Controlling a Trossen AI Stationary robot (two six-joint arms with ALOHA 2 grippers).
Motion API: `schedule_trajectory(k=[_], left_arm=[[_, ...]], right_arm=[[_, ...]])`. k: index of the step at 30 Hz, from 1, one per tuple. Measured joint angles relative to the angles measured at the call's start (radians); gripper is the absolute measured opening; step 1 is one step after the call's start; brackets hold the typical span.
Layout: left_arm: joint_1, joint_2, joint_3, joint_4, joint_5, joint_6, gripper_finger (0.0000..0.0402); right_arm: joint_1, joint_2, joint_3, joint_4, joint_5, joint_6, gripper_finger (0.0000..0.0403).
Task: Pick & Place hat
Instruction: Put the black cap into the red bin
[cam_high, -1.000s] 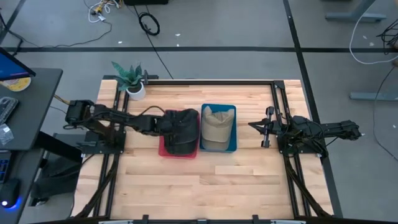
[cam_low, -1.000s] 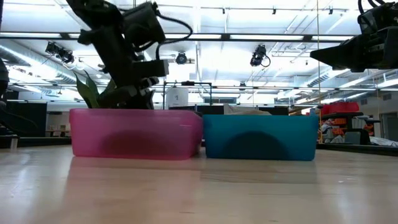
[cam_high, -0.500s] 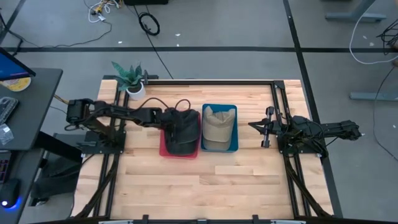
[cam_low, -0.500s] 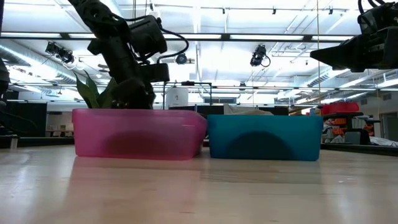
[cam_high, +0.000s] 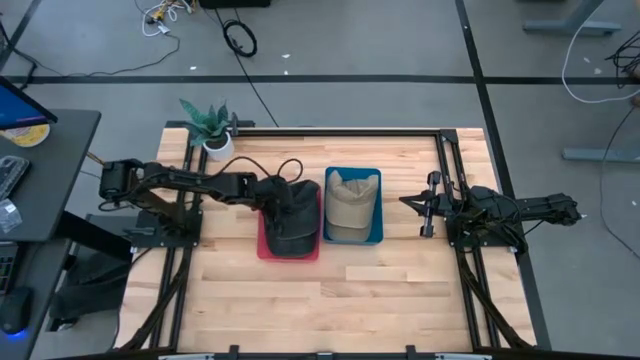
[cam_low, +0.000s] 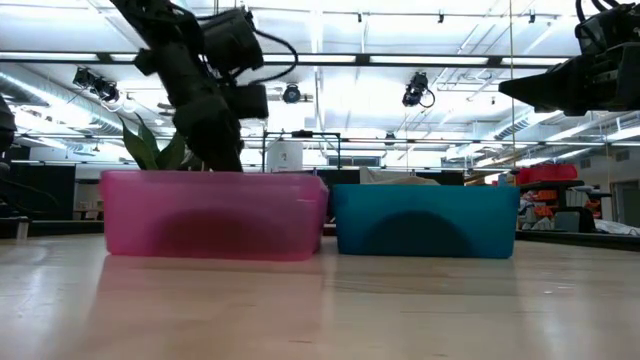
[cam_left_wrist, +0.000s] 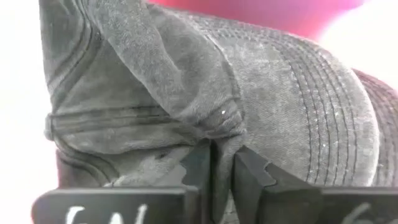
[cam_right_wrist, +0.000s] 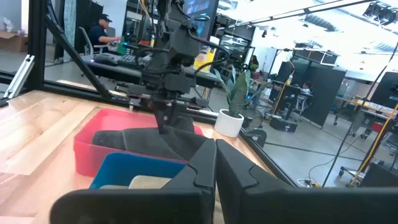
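Observation:
A dark grey hat (cam_high: 292, 222) lies in a pink bin (cam_high: 288, 255) at mid-table, its brim toward the near edge. My left gripper (cam_high: 268, 195) reaches into the bin from the table's left, slanting down, and is shut on the hat (cam_left_wrist: 280, 93). In the low view the bin's pink wall (cam_low: 210, 215) hides the fingers. A tan hat (cam_high: 350, 205) lies in the blue bin (cam_high: 377, 238) beside it. My right gripper (cam_high: 425, 205) hovers shut and level to the right of the blue bin, touching nothing (cam_right_wrist: 214, 168). My left gripper pinches a raised fold of the dark hat's crown cloth (cam_left_wrist: 222, 146) between its two fingers (cam_left_wrist: 198, 167). The fingers come from the table's left, slanting down. The hat rests inside the pink bin, and its cloth bunches up at the fingers.
A potted plant (cam_high: 212, 130) stands at the far left corner. Black frame rails (cam_high: 440, 160) run along the table's far and side edges. Bare wood (cam_high: 330, 300) stretches from the bins to the near edge.
My left gripper has risen a little and rolled about its own axis while staying on the hat. The pink bin with the dark hat has slid slightly toward the near edge. The right arm has kept still.

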Motion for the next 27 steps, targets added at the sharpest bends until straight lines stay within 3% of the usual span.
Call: schedule_trajectory(k=[10,20,27], left_arm=[[-0.083,-0.156,0.005,-0.118,-0.188,-0.048,0.0107],[-0.142,-0.245,0.007,-0.135,-0.206,-0.078,0.0104],[-0.148,-0.257,0.009,-0.264,-0.432,-0.155,0.0103]], right_arm=[[0.0,0.0,0.0,0.0,0.0,0.0,0.0013],[0.0,0.0,0.0,0.0,0.0,0.0,0.0013],[0.0,0.0,0.0,0.0,0.0,0.0,0.0013]])
